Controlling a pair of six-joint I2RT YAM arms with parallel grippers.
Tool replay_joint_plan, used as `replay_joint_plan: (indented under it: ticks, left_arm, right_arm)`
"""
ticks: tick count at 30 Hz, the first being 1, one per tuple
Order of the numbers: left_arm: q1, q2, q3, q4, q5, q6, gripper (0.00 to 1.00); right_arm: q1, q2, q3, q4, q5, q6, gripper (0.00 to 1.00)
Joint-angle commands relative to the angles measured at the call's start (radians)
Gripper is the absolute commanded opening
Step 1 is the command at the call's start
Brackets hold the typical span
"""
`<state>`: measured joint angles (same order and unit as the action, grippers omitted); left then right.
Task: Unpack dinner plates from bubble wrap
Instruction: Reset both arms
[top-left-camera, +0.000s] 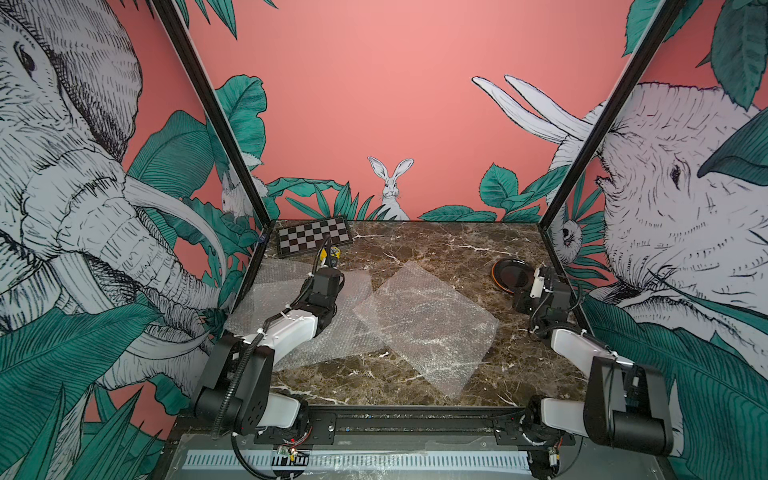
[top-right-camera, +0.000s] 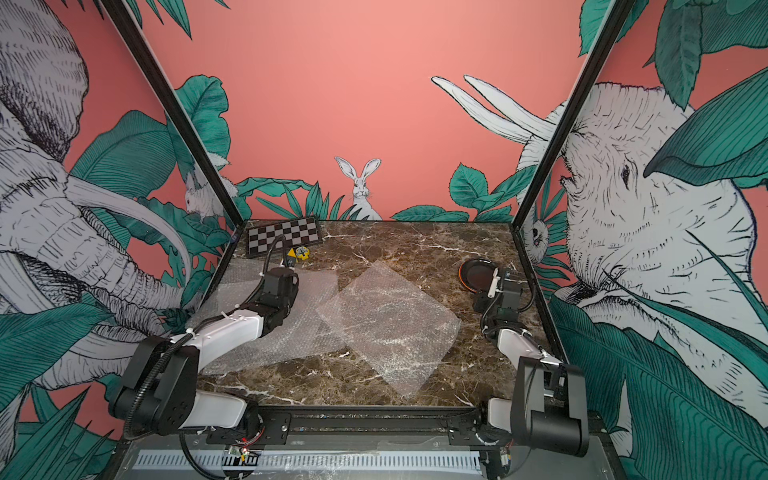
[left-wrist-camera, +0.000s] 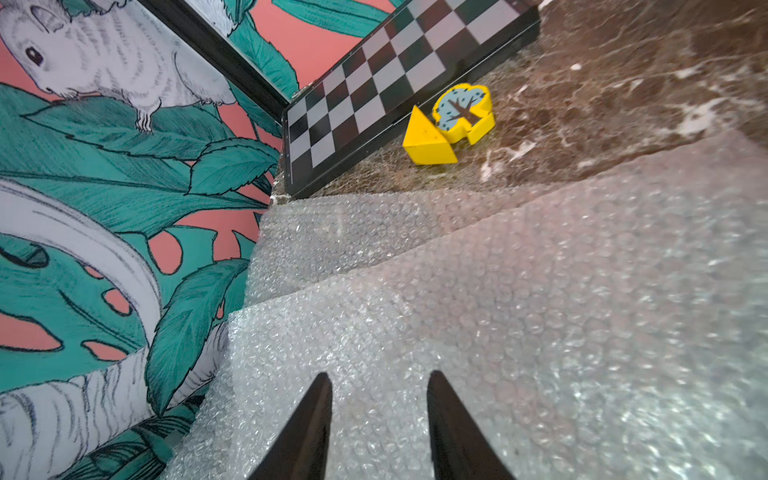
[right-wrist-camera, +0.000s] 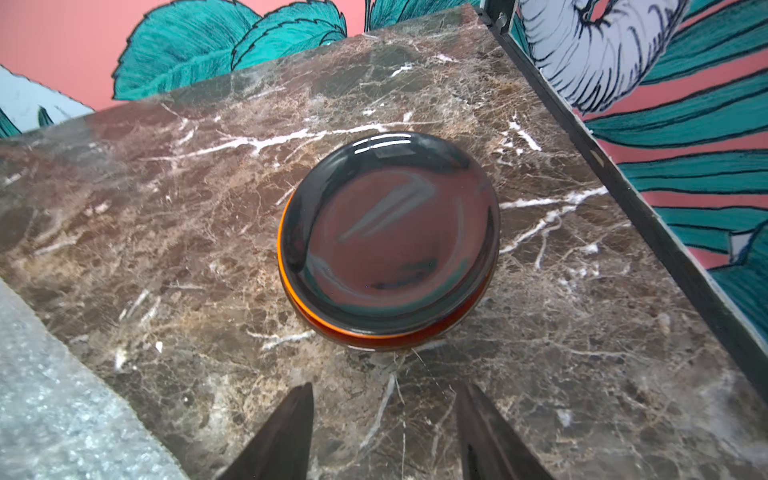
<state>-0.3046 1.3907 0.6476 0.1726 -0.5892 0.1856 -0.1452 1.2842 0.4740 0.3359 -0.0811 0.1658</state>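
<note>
The right gripper (right-wrist-camera: 385, 384) has its two fingers (right-wrist-camera: 291, 424) spread apart. Nothing is between them. They hang just above the bare table (right-wrist-camera: 166, 208).

Straight ahead of these fingers, a little way off, sits the stack of plates. The black plate (right-wrist-camera: 390, 232) is on top and it is empty. Under it peeks the rim of the orange plate (right-wrist-camera: 291, 286). Under that is a dark red plate (right-wrist-camera: 353, 341). The plates are round, so no side is longer than another. No wrap is on them.

The left gripper (left-wrist-camera: 378, 374) is spread apart too, and it holds nothing. It is low over the bubble wrap (left-wrist-camera: 498, 332); I cannot tell if it touches. This arm is far from the plates, so the right arm is the near one.

More bubble wrap lies flat in the middle of the table, seen in both top views (top-left-camera: 424, 320). It looks like nothing is inside it. I think the unpacking is almost done.

In the far corner are a checkered board (left-wrist-camera: 374, 83) and two yellow blocks (left-wrist-camera: 449, 124).
</note>
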Motion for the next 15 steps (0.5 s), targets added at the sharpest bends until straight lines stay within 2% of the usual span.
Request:
replay_joint_plan:
  ticks: [1,5,8,11,15]
  left_arm:
    - [0.035,-0.027,-0.037,0.068,0.053,0.007,0.44]
    - [0.083,-0.038,-0.105,0.143,0.076,-0.028,0.53]
    - [0.135,-0.045,-0.138,0.179,0.156,-0.065,0.64]
    - [0.171,-0.044,-0.158,0.224,0.21,-0.077,0.81]
    - [0.226,-0.059,-0.178,0.257,0.327,-0.1,0.85]
  right_arm:
    - [0.015,-0.007,-0.03,0.114,0.051,-0.045,0.59]
    - [0.023,0.011,-0.046,0.143,0.052,-0.055,0.59]
    - [0.026,0.011,-0.073,0.2,0.049,-0.062,0.59]
    - [0.027,0.003,-0.092,0.237,0.043,-0.067,0.61]
    - [0.028,0.004,-0.123,0.317,0.025,-0.068,0.62]
